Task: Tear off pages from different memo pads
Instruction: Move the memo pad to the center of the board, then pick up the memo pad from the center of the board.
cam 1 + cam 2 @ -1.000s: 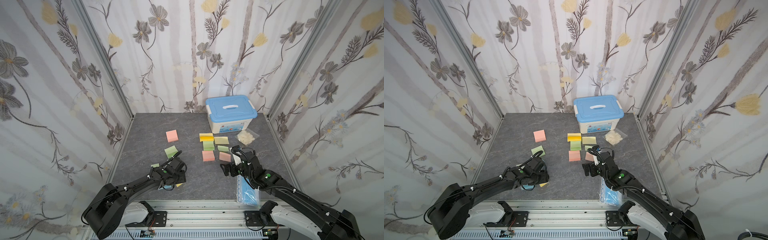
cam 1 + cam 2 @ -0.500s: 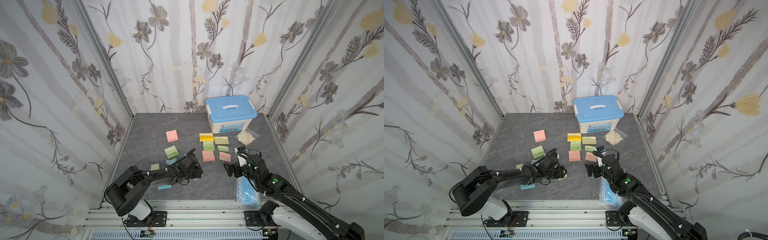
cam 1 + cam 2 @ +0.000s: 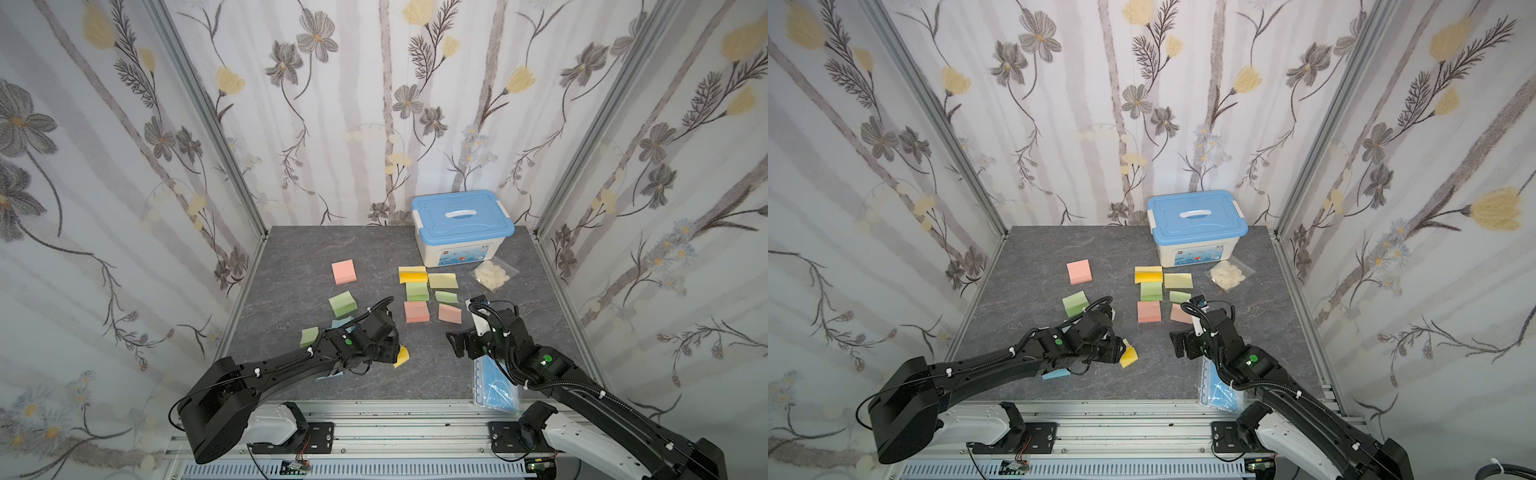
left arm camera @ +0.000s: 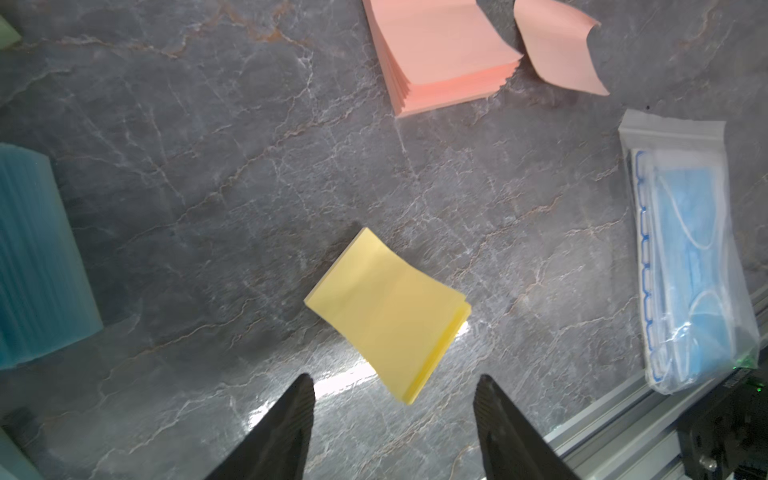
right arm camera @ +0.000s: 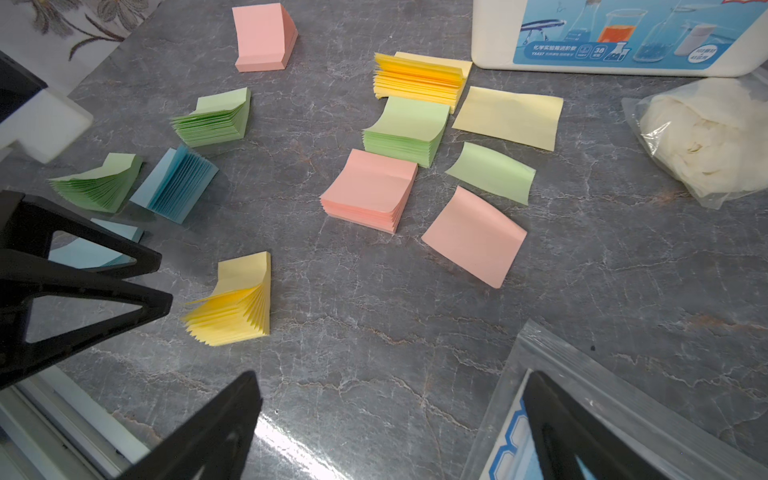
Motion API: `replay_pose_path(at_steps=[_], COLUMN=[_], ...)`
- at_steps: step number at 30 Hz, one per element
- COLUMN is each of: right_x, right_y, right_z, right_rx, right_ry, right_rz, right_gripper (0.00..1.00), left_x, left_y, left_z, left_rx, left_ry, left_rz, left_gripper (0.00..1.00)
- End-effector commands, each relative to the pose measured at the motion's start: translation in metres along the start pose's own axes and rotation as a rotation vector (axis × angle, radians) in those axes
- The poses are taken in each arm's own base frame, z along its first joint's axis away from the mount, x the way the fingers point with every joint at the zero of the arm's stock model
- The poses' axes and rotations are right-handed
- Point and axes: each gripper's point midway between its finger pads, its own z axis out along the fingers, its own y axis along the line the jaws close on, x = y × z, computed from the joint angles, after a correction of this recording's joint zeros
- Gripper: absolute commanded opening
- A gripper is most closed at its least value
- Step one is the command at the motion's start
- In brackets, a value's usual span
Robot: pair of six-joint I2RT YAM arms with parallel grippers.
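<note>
The left gripper (image 4: 393, 380) sits low over the table (image 3: 291, 266) near the middle of its front edge, with its jaws spread and empty. A yellow memo pad (image 4: 386, 311) lies just past its fingertips; the right wrist view shows the pad's sheets fanned toward the tips, with no clear contact. The right gripper (image 5: 395, 376) is also released wide and holds nothing. It is toward the front right corner, next to a clear bag of blue face masks (image 3: 496, 382) that reaches over the front edge. Three loose, curled pages lie in a column right of centre: a yellow page (image 3: 443, 280) farthest back, a green page (image 3: 446, 296) in the middle, and a pink page (image 3: 449, 313) nearest the front. Just left of them sit an orange-yellow pad (image 3: 412, 274), a green pad (image 3: 417, 291) and a pink pad (image 3: 417, 311). Toward the left edge are a lone pink pad (image 3: 344, 272), a thick green pad (image 3: 343, 303), a small green pad (image 3: 309, 336) and a blue pad (image 5: 174, 183). A blue-lidded box (image 3: 461, 226) stands at the back edge near the right corner, with a bag of white pieces (image 3: 492, 274) in front of it.
</note>
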Motion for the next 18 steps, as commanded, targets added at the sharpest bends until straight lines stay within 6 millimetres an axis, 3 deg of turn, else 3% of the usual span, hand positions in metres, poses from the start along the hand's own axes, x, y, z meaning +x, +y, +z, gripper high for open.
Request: replay_pose_path(at_steps=[1, 12, 18], right_x=[-0.003, 0.002, 0.006], right_y=[0.009, 0.024, 0.026], right_z=[0.003, 0.015, 0.020], right_rx=[-0.035, -0.056, -0.051], right_ry=[0.012, 0.069, 0.091], right_rz=[-0.007, -0.036, -0.048], right_gripper=[1.00, 1.00, 1.00], left_x=[0.015, 0.010, 0.003], left_y=[0.010, 0.016, 0.006], left_z=[0.000, 0.002, 0.006], left_rx=[-0.015, -0.032, -0.004], left_ry=[0.032, -0.016, -0.016], left_rz=[0.009, -0.025, -0.036], left_gripper=[0.64, 0.64, 0.65])
